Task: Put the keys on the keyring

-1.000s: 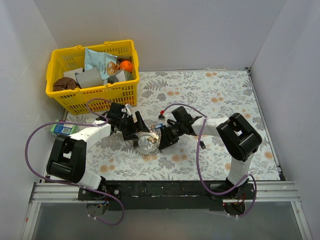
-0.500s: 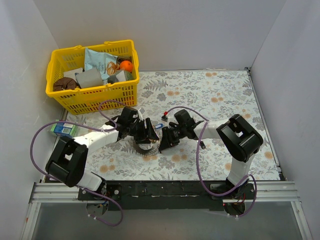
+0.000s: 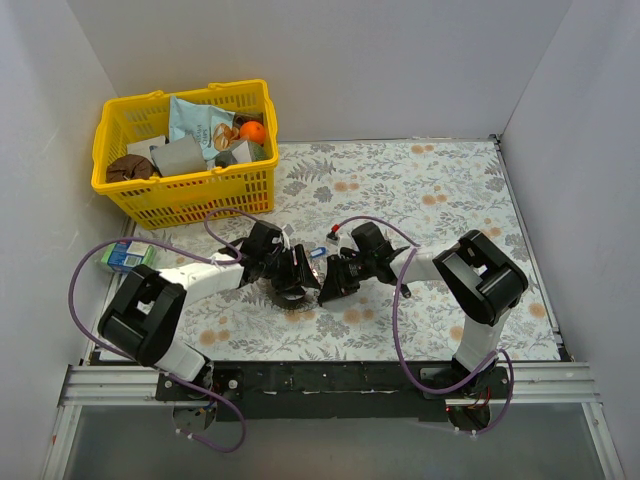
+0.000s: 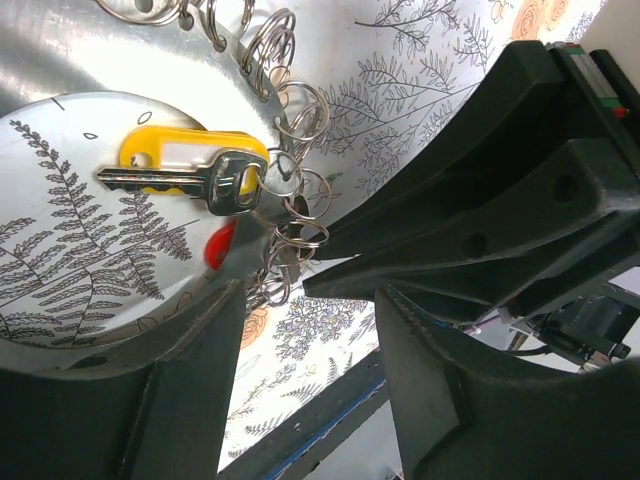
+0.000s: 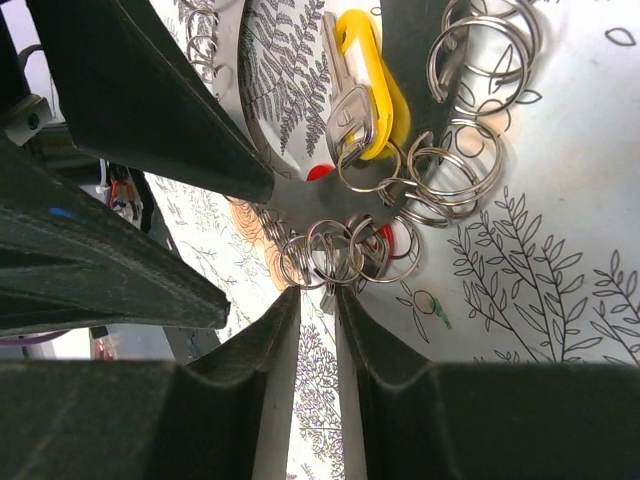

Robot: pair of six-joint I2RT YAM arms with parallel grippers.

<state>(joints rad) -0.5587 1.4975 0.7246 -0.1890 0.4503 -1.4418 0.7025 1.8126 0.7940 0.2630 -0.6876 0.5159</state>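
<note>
I can read no writing anywhere. The yellow-headed key [image 4: 185, 160] has a white label strip, and the blue-green packet [image 3: 125, 257] lies far off to the left of the left claw [image 3: 297, 270], but the print on both is too small for me.

The table wears a grey floral cloth [image 3: 420, 190] inside plain white walls. A yellow basket [image 3: 190, 190] of oddments sits well beyond the left claw.

From above, both claws meet tip to tip over the keyring [image 3: 290, 297] and hide most of it. Only the wrist cameras show the yellow-headed key hooked into one small ring of the fringe, just ahead of the fingertips, with a red head [image 5: 318, 172] beside it under the plate.

The left claw's fingers stand apart, with the keyring's fringe at the gap. The right claw [image 5: 318, 300] is drawn to a narrow slit at the fringe, and I cannot tell whether it pinches anything.
</note>
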